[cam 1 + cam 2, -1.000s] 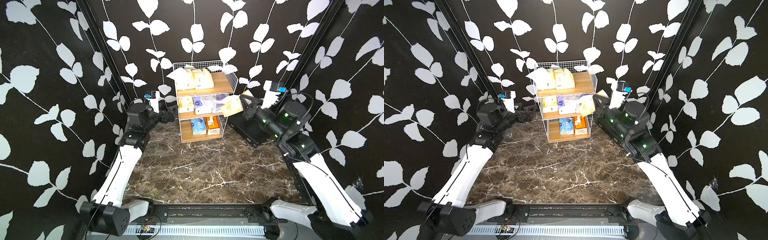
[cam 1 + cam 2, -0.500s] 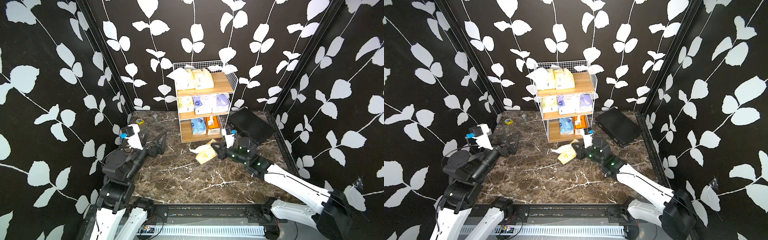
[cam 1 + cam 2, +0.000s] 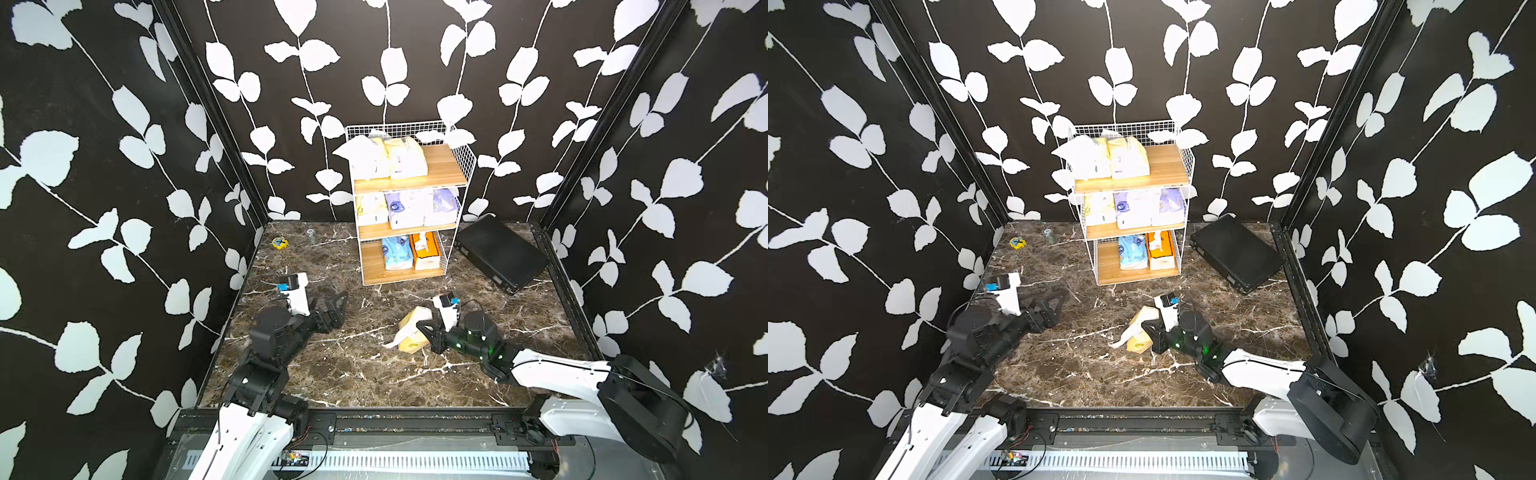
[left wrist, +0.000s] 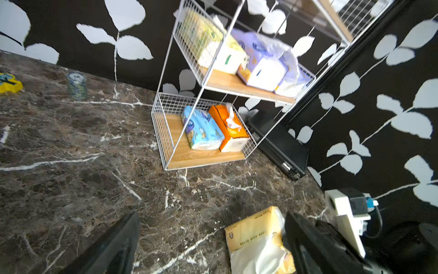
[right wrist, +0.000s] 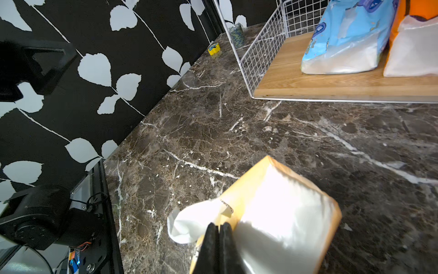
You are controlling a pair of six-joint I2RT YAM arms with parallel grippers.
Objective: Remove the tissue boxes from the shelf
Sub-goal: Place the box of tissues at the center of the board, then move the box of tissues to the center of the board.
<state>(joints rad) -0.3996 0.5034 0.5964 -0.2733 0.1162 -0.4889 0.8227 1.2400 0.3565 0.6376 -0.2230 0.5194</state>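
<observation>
Down from the shelf [image 3: 444, 166] comes a yellow pack [image 3: 411, 334], now lower centre; right gripper [image 5: 218, 227] clamps it, left gripper [image 3: 336, 307] gapes.

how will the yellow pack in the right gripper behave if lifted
Probably floppy: the yellow tissue pack is soft film, its wrap pinched flat in the right gripper. The glossy film may slip, and the loose tissue could pull out.
</observation>
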